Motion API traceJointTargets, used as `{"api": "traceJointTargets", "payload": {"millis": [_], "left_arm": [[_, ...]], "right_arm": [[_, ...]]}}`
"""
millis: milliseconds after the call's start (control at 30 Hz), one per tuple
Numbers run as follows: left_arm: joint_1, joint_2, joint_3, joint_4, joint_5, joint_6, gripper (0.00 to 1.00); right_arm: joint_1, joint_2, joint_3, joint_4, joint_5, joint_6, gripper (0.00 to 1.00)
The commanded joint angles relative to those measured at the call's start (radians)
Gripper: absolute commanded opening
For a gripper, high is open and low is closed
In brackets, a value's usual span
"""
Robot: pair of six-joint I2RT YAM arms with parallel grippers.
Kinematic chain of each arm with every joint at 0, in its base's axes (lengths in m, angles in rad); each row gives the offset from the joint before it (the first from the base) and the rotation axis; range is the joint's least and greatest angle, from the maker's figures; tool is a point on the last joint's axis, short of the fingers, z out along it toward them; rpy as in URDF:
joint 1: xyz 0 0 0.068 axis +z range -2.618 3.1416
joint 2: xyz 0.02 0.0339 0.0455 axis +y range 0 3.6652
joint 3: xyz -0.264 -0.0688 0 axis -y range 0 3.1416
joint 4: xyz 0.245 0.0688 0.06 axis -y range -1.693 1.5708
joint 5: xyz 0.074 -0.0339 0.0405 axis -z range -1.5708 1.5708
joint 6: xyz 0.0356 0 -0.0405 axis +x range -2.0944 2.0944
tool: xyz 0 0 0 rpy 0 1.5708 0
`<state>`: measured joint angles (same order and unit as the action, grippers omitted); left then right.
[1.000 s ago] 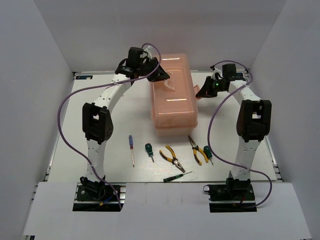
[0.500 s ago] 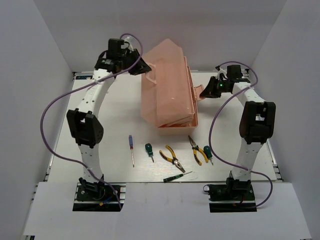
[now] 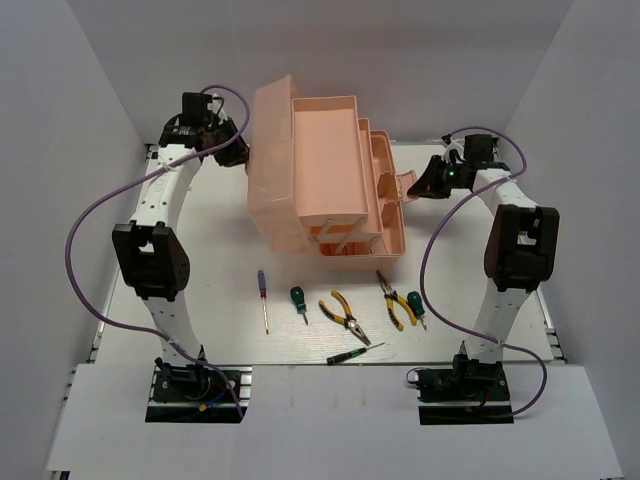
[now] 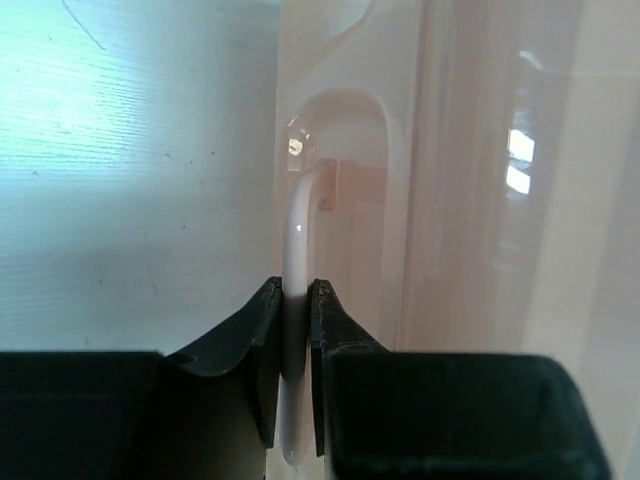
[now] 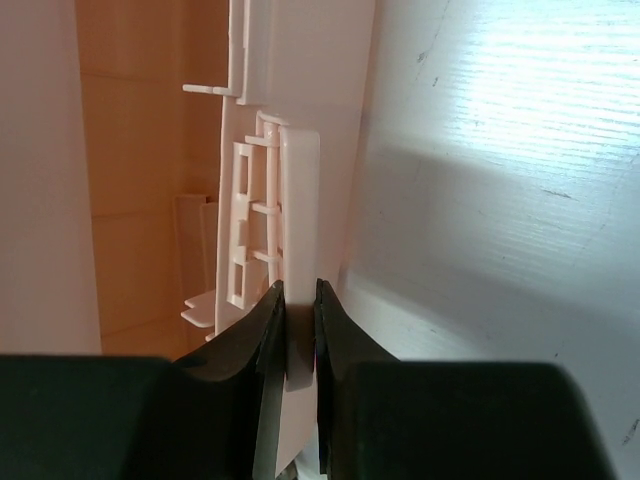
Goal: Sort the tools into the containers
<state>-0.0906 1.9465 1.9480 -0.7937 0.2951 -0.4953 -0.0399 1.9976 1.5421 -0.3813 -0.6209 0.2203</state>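
White table (image 3: 222, 272), open pink toolbox (image 3: 322, 165) at centre, 6 tools (image 3: 344, 317) in front

Plain white walls (image 3: 60, 150) enclose a white counter (image 3: 220, 240) on three sides. The light is soft and even. Close up, the counter shows a fine streaked grain, perhaps brushed metal.
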Motion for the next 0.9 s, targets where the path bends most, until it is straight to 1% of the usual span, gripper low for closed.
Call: {"api": "traceJointTargets", "payload": {"millis": [0,33,67,100,167,200,233,267,300,367,433,467,500,533,567,600,633,667,700,767,800,833,867], "left_arm": [[0.020,-0.009,0.020,-0.025,-0.088,0.037,0.26],[0.020,-0.009,0.032,-0.036,-0.108,0.037,0.35],[0.029,-0.009,0.048,-0.050,-0.122,0.037,0.50],[0.041,-0.009,0.048,-0.070,-0.135,0.037,0.58],[0.057,-0.009,0.057,-0.091,-0.175,0.037,0.69],[0.057,-0.021,0.057,-0.107,-0.197,0.037,0.72],[0.072,-0.021,0.069,-0.140,-0.245,0.037,0.75],[0.086,-0.049,0.069,-0.156,-0.270,0.028,0.76],[0.100,-0.063,0.069,-0.165,-0.315,0.027,0.76],[0.110,-0.095,0.051,-0.183,-0.356,0.027,0.76],[0.111,-0.158,0.019,-0.183,-0.396,0.027,0.76],[0.111,-0.181,0.003,-0.183,-0.396,0.027,0.76],[0.111,-0.202,-0.010,-0.174,-0.396,0.038,0.75],[0.111,-0.225,-0.041,-0.165,-0.396,0.038,0.72],[0.092,-0.282,-0.061,-0.135,-0.396,0.076,0.68],[0.092,-0.317,-0.110,-0.116,-0.378,0.096,0.50],[0.092,-0.349,-0.139,-0.102,-0.343,0.112,0.35],[0.083,-0.429,-0.176,-0.051,-0.296,0.145,0.19],[0.083,-0.472,-0.258,-0.026,-0.221,0.161,0.01],[0.055,-0.549,-0.334,-0.006,-0.153,0.202,0.00],[0.045,-0.579,-0.395,-0.024,-0.110,0.215,0.00],[0.034,-0.630,-0.428,-0.051,-0.096,0.228,0.05],[0.022,-0.656,-0.466,-0.082,-0.096,0.239,0.10]], "right_arm": [[-0.037,-0.059,-0.010,0.038,0.036,-0.016,0.00],[-0.034,-0.059,-0.013,0.036,0.017,-0.021,0.14],[-0.034,-0.062,-0.013,0.036,0.009,-0.032,0.28],[-0.035,-0.069,-0.017,0.030,-0.009,-0.035,0.46],[-0.040,-0.075,-0.020,0.021,-0.022,-0.051,0.54],[-0.044,-0.083,-0.023,0.016,-0.022,-0.056,0.56],[-0.052,-0.091,-0.027,0.012,-0.023,-0.064,0.60],[-0.054,-0.100,-0.037,0.001,-0.023,-0.076,0.64],[-0.060,-0.120,-0.043,-0.002,-0.020,-0.088,0.64],[-0.075,-0.152,-0.068,-0.021,-0.022,-0.119,0.66],[-0.089,-0.198,-0.079,-0.054,-0.043,-0.182,0.67],[-0.087,-0.210,-0.092,-0.091,-0.059,-0.256,0.68],[-0.089,-0.226,-0.108,-0.115,-0.072,-0.357,0.68],[-0.091,-0.241,-0.129,-0.178,-0.089,-0.477,0.68],[-0.086,-0.287,-0.141,-0.217,-0.149,-0.618,0.68],[-0.086,-0.301,-0.178,-0.361,-0.160,-0.766,0.66],[-0.083,-0.328,-0.192,-0.422,-0.183,-0.842,0.63],[-0.074,-0.362,-0.210,-0.479,-0.175,-0.902,0.57],[-0.068,-0.405,-0.306,-0.551,-0.157,-0.977,0.54],[-0.042,-0.477,-0.385,-0.551,-0.068,-0.987,0.46],[-0.034,-0.541,-0.472,-0.524,-0.015,-0.968,0.44],[-0.011,-0.569,-0.555,-0.507,0.012,-0.951,0.44],[-0.002,-0.642,-0.632,-0.477,0.038,-0.935,0.46]]}}
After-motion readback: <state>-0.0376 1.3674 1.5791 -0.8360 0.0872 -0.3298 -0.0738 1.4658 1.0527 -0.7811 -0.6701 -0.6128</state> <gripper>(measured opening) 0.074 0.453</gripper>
